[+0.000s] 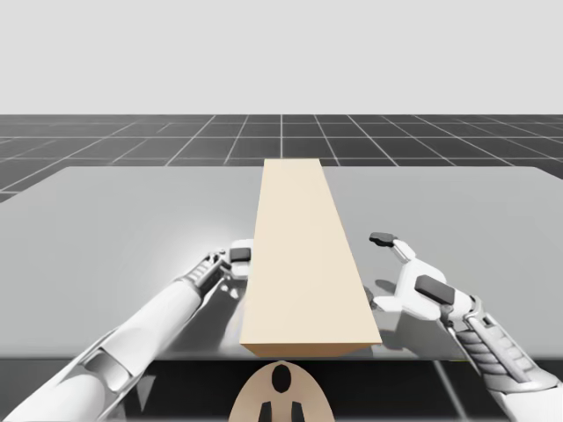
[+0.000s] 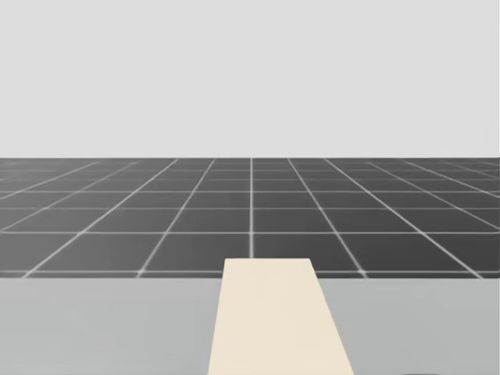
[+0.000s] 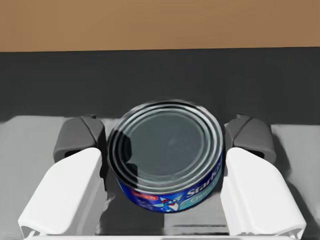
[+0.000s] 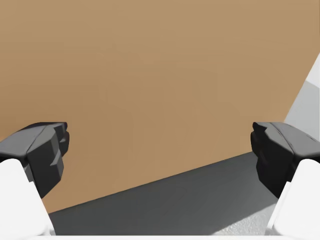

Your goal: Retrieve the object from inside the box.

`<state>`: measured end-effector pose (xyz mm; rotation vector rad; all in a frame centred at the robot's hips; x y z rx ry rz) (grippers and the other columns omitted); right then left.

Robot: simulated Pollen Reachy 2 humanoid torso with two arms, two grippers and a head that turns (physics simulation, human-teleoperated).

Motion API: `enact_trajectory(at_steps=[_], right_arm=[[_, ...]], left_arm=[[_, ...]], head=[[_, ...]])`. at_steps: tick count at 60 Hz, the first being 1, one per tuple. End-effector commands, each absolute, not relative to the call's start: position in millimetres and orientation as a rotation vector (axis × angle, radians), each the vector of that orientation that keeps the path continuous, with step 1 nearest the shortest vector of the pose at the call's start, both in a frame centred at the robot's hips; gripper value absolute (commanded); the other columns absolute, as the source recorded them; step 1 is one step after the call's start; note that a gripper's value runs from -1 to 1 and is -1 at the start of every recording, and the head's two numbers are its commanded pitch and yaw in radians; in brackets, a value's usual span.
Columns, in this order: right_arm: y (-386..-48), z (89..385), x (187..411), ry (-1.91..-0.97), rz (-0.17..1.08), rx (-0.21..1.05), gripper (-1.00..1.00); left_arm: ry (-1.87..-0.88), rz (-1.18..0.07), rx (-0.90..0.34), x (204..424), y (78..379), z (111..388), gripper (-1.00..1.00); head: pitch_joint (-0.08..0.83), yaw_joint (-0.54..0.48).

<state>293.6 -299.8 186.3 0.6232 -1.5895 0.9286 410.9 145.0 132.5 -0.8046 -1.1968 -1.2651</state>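
Clamped between left gripper (image 3: 165,137) pads: low blue round can (image 3: 167,160), down on worktop (image 1: 132,220) at tan box's (image 1: 299,255) left flank. Probably rigid, fairly dense, slick-walled; best squeezed across widest span, low down. Right gripper (image 1: 405,264) spread wide, holding nothing, right of box.

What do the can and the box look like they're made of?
Can: apparently metal with a glossy finish. The grey lid has pressed concentric rings and carries soft reflections, and a printed blue label wraps the side.
Box: possibly cardboard or pale wood. It is flat matte tan with no shine, grain or seams showing, so the look leaves it open.
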Motion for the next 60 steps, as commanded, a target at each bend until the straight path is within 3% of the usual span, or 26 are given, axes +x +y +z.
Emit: enact_trajectory(at_steps=[1,21,37,49,60], right_arm=[[-303,187,293,-1.587,0.930,0.628,-1.00],[-308,189,291,-1.590,0.932,0.629,-1.00],[-309,189,291,-1.594,0.928,0.629,-1.00],[-309,189,291,-1.594,0.929,0.629,-1.00],[-308,188,291,-1.590,0.932,0.628,-1.00]], left_arm=[[-1.154,-1.291,-0.810,403,183,145,1.00],[-1.213,-1.275,-0.738,383,233,170,1.00],[-1.291,-1.231,-0.680,381,269,199,1.00],[-1.356,-1.172,-0.637,384,296,234,1.00],[-1.422,-1.171,-0.599,388,294,285,1.00]], head=[[0.052,0.01],[0.043,0.00],[0.037,0.01],[0.031,0.01],[0.026,0.01]])
